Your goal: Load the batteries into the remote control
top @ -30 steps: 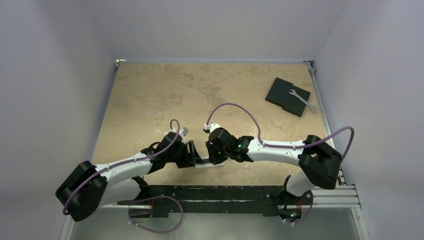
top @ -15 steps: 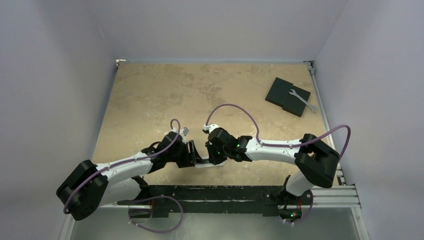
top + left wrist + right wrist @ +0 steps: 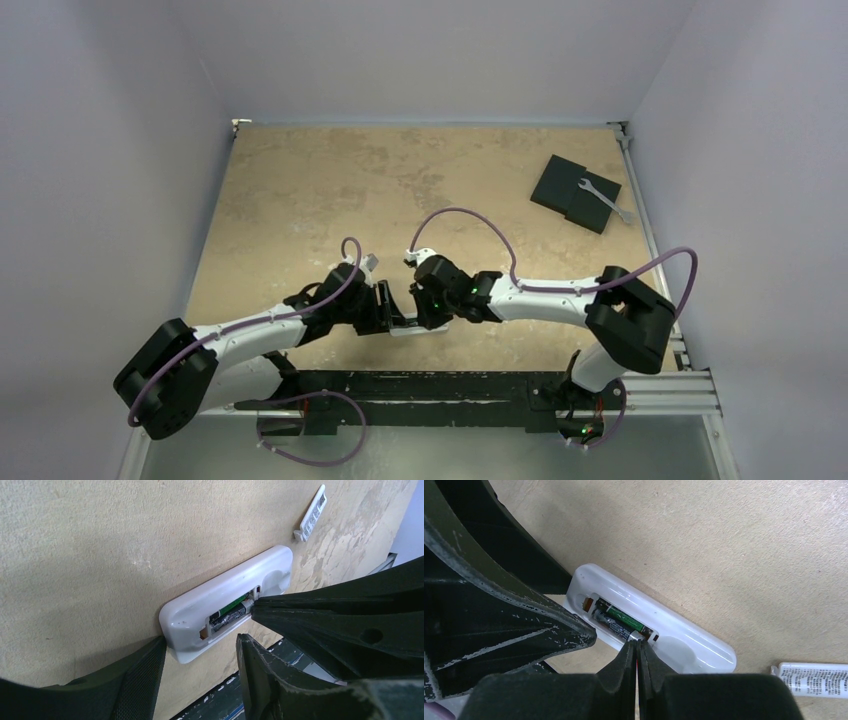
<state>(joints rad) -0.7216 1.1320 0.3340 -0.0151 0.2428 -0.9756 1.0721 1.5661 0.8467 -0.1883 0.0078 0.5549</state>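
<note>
The white remote control (image 3: 225, 592) lies face down near the table's front edge, its battery bay open. Two batteries sit side by side in the bay: a green one (image 3: 624, 617) and a black one (image 3: 616, 626). My right gripper (image 3: 638, 647) is shut, and its joined tips rest on the metal end of the black battery. My left gripper (image 3: 201, 642) braces the remote's end with one finger, the other clear of its side. From above, both grippers (image 3: 385, 305) (image 3: 425, 310) meet over the remote (image 3: 402, 328), hiding most of it.
A white battery cover with a printed label (image 3: 814, 680) lies on the table just past the remote. A black flat pad (image 3: 575, 192) with a silver wrench (image 3: 605, 200) on it sits at the back right. The dark mounting rail (image 3: 450, 385) runs along the front edge.
The right gripper's fingers have closed together. The right arm has shifted slightly left toward the remote. The left arm and the remote have stayed put.
</note>
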